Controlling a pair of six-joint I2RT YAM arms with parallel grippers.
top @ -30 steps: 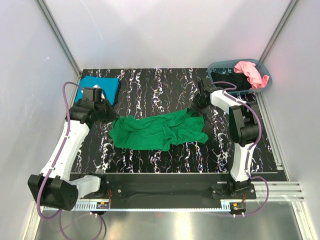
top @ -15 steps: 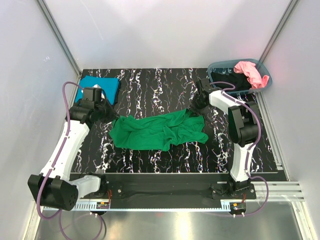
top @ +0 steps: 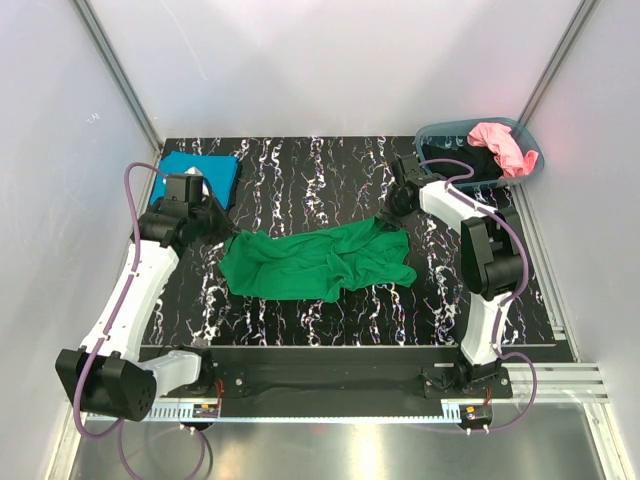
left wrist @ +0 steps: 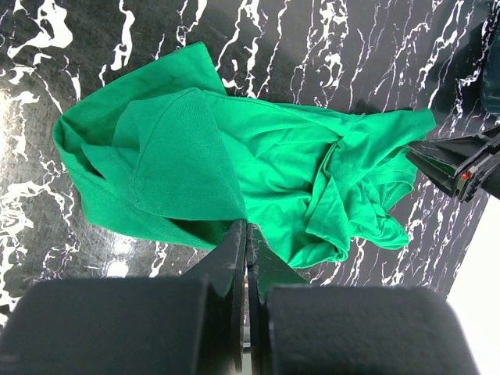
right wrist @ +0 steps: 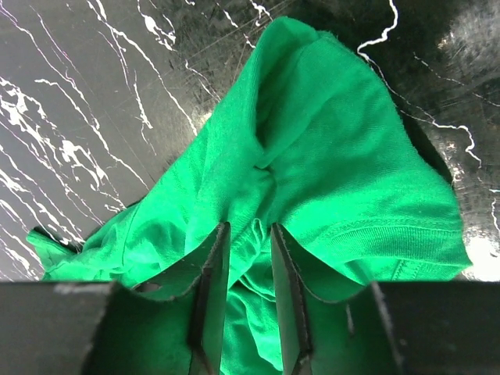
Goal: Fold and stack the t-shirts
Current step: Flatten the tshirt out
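green shirt, black white-veined table

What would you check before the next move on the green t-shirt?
1. Left gripper shut on the green t-shirt at its edge: ok.
2. Right gripper clamped on the cloth: not ok, jaws apart over a fold.
3. Green t-shirt spread flat: not ok, crumpled.
4. Teal t-shirt folded, apart from the green one: ok.
5. Pink t-shirt and black t-shirt inside the basket: ok.
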